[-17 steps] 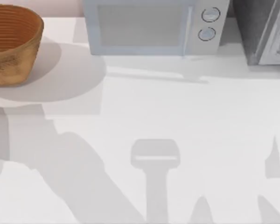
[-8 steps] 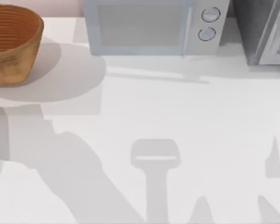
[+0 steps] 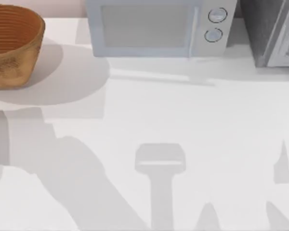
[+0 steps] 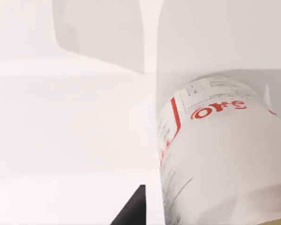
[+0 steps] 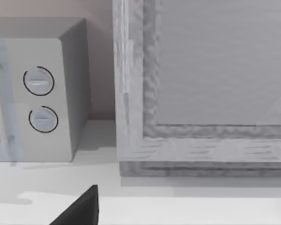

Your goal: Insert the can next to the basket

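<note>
filling the left wrist view close up, the white red-labelled cylindrical can [image 4: 215,154] — gripper fingers' state i cannot tell; orange-brown woven wicker basket [image 3: 12,45] far left.

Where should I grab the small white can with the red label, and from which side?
Probably mid-body on the white cylindrical can with the red label, squeezing across its round wall and coming from the side rather than over an end. The straight, smooth wall offers two opposite faces. The left tool is close beside it. Its tilt I cannot tell.

No visible change in top view (shadows included).
</note>
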